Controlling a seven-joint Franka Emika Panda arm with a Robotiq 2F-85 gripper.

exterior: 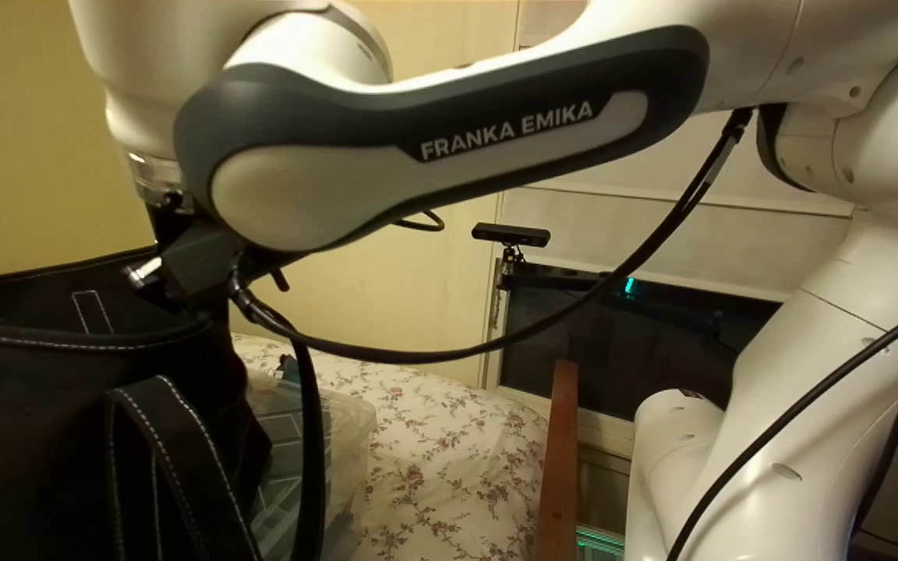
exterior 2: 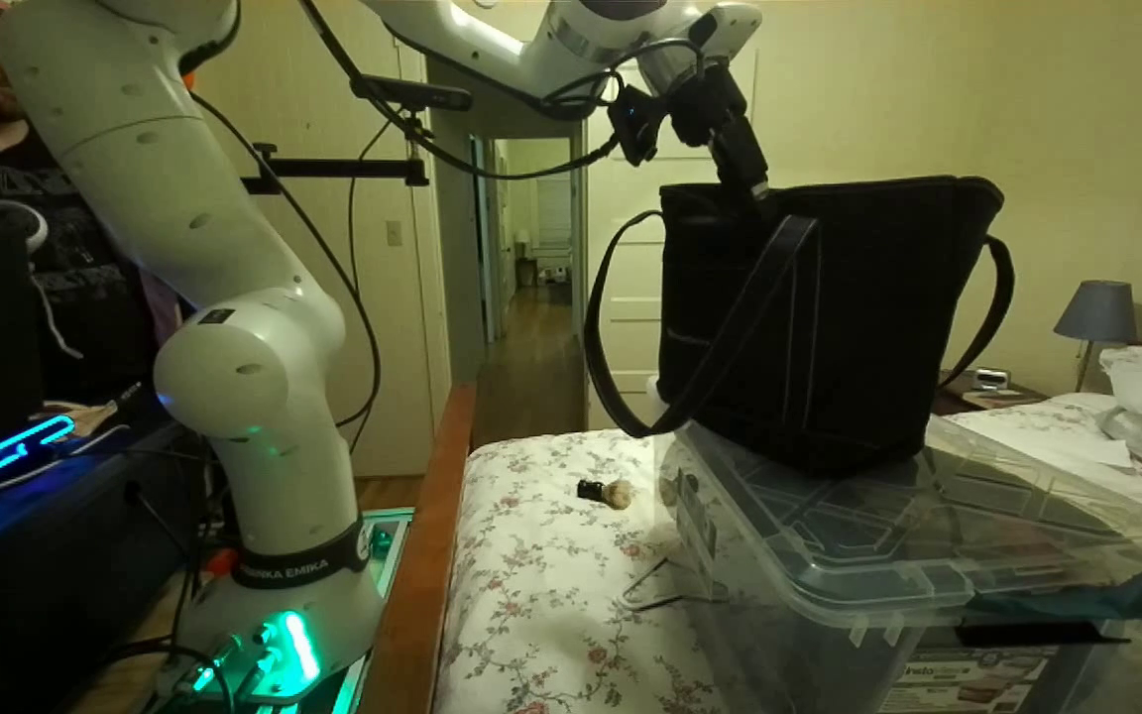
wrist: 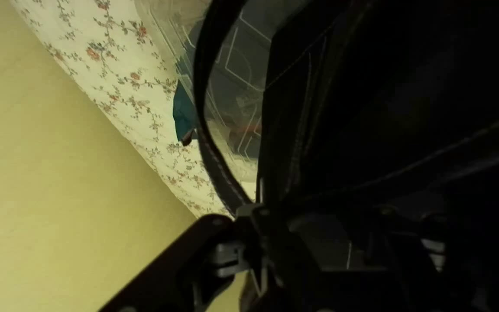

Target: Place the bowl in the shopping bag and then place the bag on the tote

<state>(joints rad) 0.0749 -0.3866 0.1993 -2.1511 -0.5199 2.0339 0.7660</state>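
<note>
Tote (exterior 2: 878,540), large, of clear translucent plastic, with moulded lines on its lid: nearest the camera in an exterior view, at near right. Printed label (exterior 2: 968,679), paper-like: on its near wall. Dark teal strip (exterior 2: 1091,600), soft-looking: along its near edge, to the right.
Shopping bag (exterior 2: 878,327), tall, of black fabric with pale stitching and long loop handles: upright on the tote's lid, toward the far left; interior too dark to read.
Gripper (exterior 2: 756,186), black, two-fingered: tilted, tips at the left part of the bag's rim. It stands partly open, not gripping the cloth; whether the fingers are moving cannot be told.
Robot arm (exterior 2: 244,372), white and grey: base at left, reaching above the bag.
Bedspread (exterior 2: 551,595), white, floral: under the tote. Brush (exterior 2: 606,493), black handle, tan bristles: upon it, left of the tote.
Lamp (exterior 2: 1096,312), blue-grey shade: far right.
</note>
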